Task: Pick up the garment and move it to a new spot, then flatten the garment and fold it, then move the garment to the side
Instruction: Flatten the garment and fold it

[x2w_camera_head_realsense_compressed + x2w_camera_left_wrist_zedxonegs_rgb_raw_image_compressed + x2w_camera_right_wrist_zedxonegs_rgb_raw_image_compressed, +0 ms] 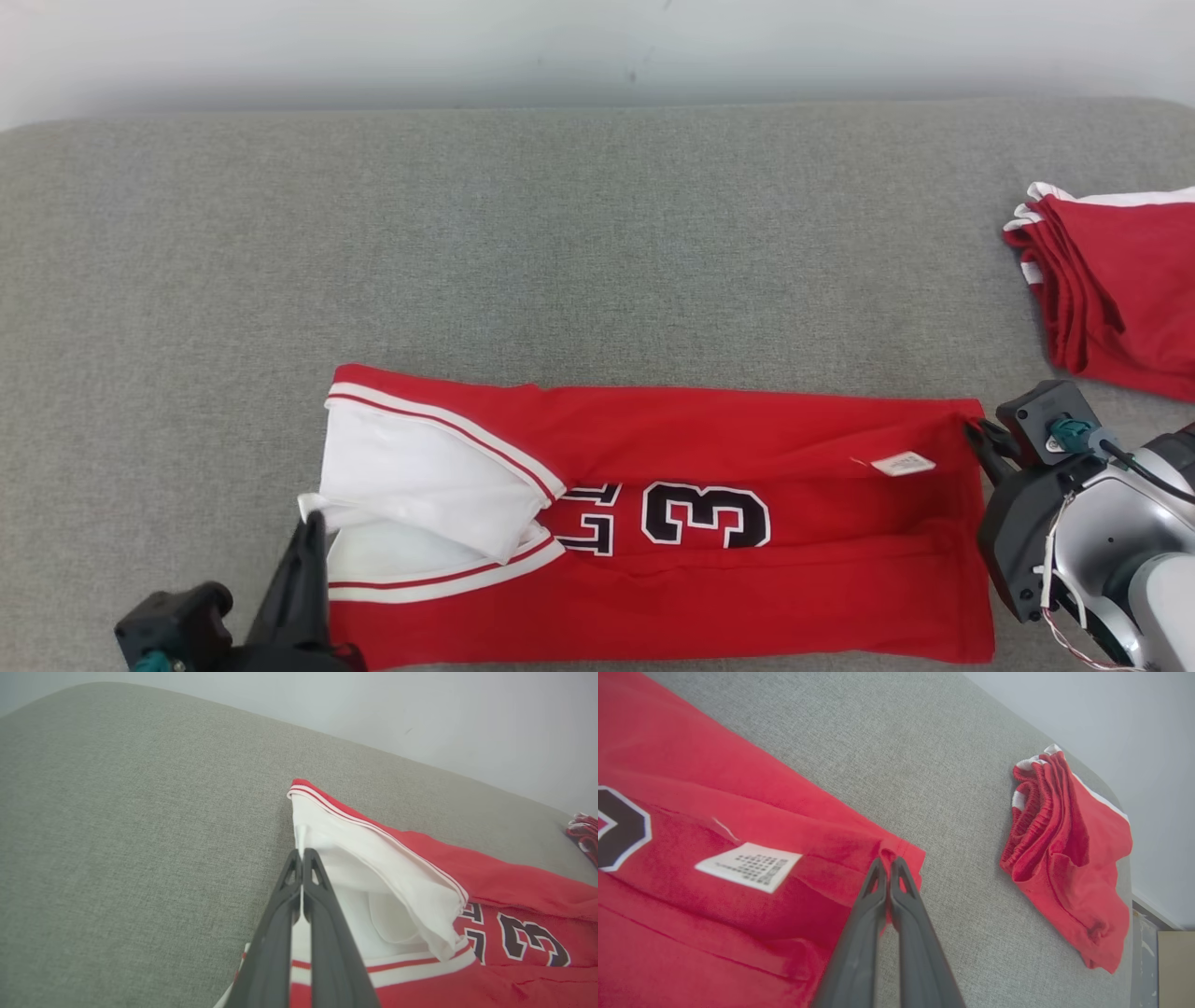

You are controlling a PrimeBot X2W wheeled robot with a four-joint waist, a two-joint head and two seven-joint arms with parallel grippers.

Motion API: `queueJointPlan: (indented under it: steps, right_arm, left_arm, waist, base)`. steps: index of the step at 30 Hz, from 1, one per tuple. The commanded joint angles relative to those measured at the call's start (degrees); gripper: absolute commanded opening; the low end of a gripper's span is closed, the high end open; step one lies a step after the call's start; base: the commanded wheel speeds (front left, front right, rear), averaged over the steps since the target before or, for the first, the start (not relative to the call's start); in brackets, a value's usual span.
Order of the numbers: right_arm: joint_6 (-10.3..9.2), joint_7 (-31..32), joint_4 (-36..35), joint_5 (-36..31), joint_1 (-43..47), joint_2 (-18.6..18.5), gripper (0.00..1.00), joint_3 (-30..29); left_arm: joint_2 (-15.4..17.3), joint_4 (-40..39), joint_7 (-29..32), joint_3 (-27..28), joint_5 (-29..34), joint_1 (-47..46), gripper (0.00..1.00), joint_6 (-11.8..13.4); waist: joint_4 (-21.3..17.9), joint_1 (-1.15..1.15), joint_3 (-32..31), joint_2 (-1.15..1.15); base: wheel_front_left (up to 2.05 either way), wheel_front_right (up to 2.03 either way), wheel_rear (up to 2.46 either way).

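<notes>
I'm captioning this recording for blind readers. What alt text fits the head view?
A red jersey, folded into a long strip with a black 3 showing, lies on a grey surface. The left gripper is shut on its white end and the right gripper on its red end. Folded red clothes sit at the far right.

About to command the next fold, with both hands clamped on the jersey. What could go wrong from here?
The left hand pinches only a thin white edge of the jersey; it may slip out, or drag one layer and spoil the fold.
The right hand holds just the hem corner, so uneven pulling could skew the cloth.
The folded red pile lies close on the right; a sideways move could bump it.
</notes>
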Motion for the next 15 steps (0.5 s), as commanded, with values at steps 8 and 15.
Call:
queueJointPlan:
  steps: [8,15]
  right_arm:
    - [0.01,2.1,-1.3,2.2,1.3,-3.0,0.00,1.0]
    - [0.01,3.2,-0.8,2.7,2.2,-3.7,0.00,0.9]
  left_arm:
    - [-0.7,-1.7,1.0,-0.4,-2.3,4.0,0.00,0.5]
    - [-0.9,-1.6,1.6,-0.9,-3.0,6.4,0.00,1.4]
  waist:
    - [0.4,0.00,-0.4,0.00]
    - [0.7,0.00,-0.6,0.00]
  base:
    - [0.00,0.00,0.00]
    - [0.00,0.00,0.00]
